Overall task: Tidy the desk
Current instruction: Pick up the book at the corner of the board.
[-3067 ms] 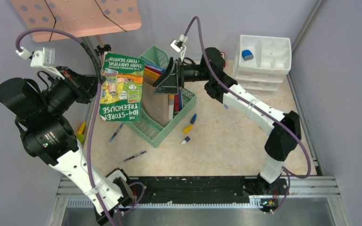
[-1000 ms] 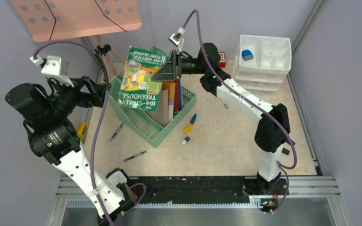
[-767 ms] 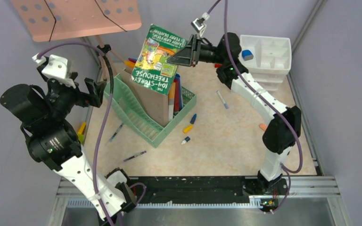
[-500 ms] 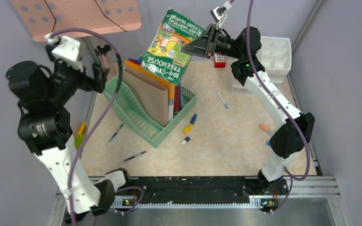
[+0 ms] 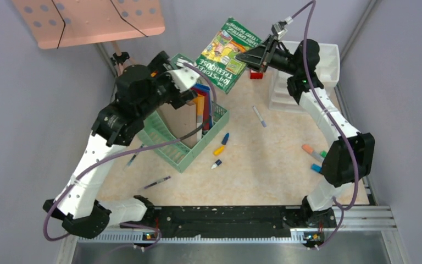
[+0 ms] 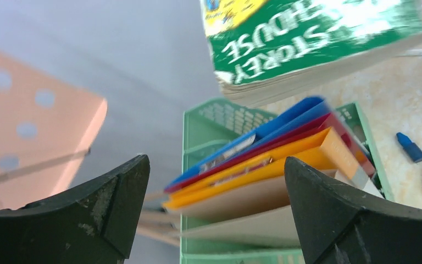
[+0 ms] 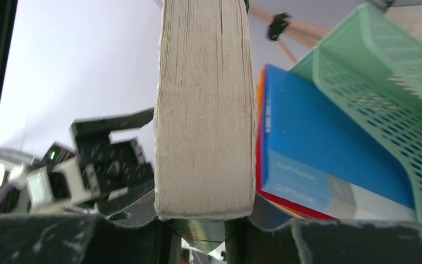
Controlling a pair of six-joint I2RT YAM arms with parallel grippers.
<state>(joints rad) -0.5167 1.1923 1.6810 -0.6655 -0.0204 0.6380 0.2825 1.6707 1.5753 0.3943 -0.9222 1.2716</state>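
We get one high view looking down on the whole worktop (image 5: 264, 170); both wrist cams sit close up, sharing the green book (image 6: 307, 38) and file rack (image 6: 198, 132).

Green book (image 5: 228, 52) by mint rack (image 5: 189, 155) w/ folders (image 5: 202, 104); pink plate (image 5: 88, 22) rear-left.

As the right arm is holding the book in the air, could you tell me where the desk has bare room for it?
The widest bare patch of desk lies between the loose caps beside the green rack and the markers on the right. Crowded at the far edge: rack, book, drawers.
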